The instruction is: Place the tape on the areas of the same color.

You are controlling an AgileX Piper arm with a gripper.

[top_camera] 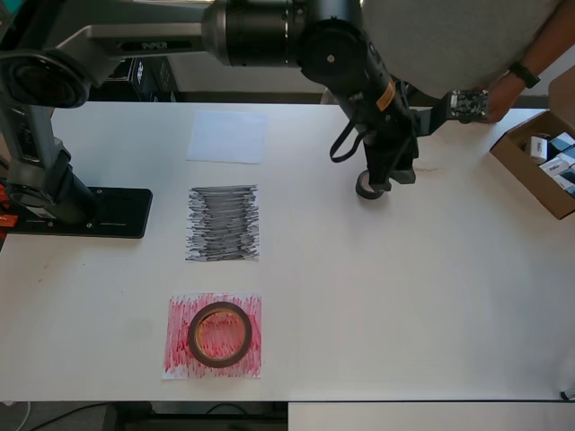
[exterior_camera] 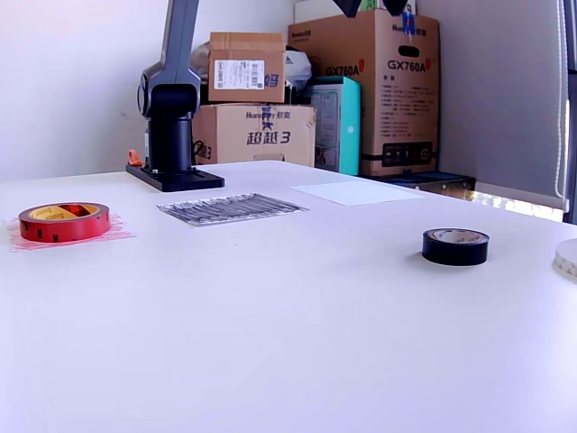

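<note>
Desk (top_camera: 404,305): white, carrying three sheets in a column in the overhead view.
Red tape (top_camera: 220,334): lies flat, hole up, on the red sheet (top_camera: 180,359).
Black tape (exterior_camera: 455,246): flat on bare desk, hole up, apart from the black sheet (top_camera: 223,223).
White sheet (top_camera: 227,136): bare.
Whitish tape (exterior_camera: 568,257): at the exterior view's right edge.
My claw (top_camera: 377,184): above the black tape; its jaws stand part open.

A lab or storeroom corner: stacked cardboard boxes (exterior_camera: 370,86) line the wall behind a plain white tabletop (exterior_camera: 297,316) with a robot arm's base (exterior_camera: 171,117) bolted on.
</note>
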